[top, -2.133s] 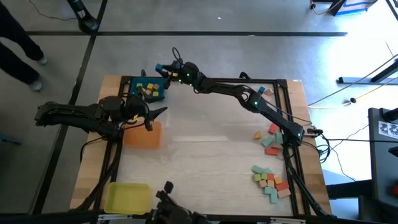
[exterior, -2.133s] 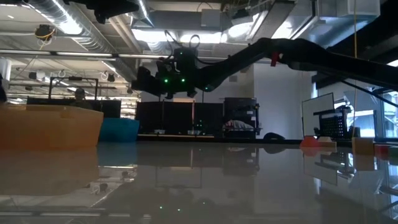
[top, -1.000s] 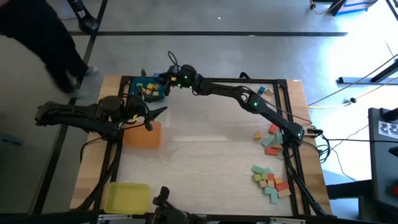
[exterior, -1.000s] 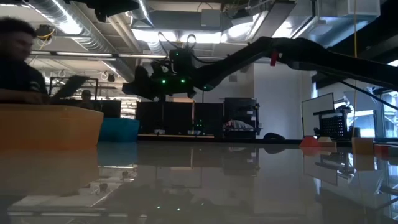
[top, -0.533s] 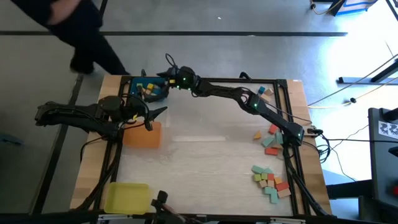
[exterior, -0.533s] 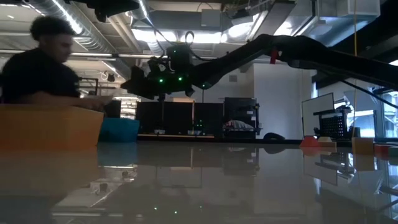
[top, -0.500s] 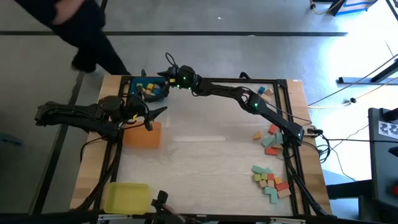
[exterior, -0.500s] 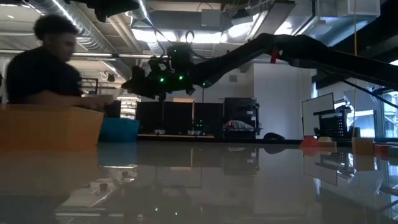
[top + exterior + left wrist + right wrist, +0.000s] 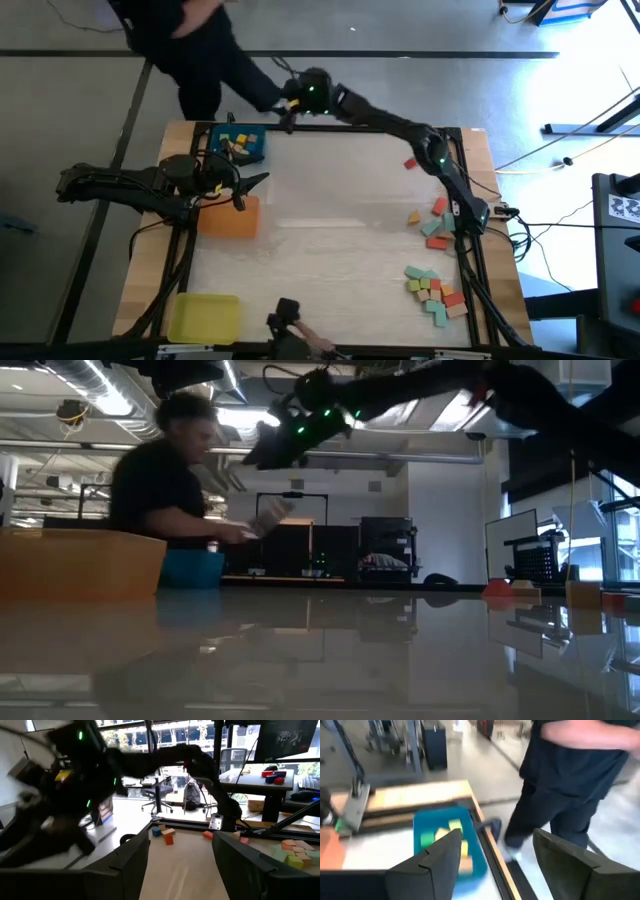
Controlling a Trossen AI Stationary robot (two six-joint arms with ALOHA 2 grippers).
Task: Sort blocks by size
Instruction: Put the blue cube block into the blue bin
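Low view backlit, dim; wrist views motion-blurred; tabletop glare.

Bench point(image 9: 340, 230) centre bare, wide free lane beside the orange tray point(image 9: 231, 217). Left arm point(image 9: 150, 187) hangs over that tray's far edge. Right arm point(image 9: 400, 128) spans the far rim beside the blue tray point(image 9: 238, 144). Person point(image 9: 190, 50) stands just beyond the blue tray. Loose blocks point(image 9: 435, 285) crowd the right edge.
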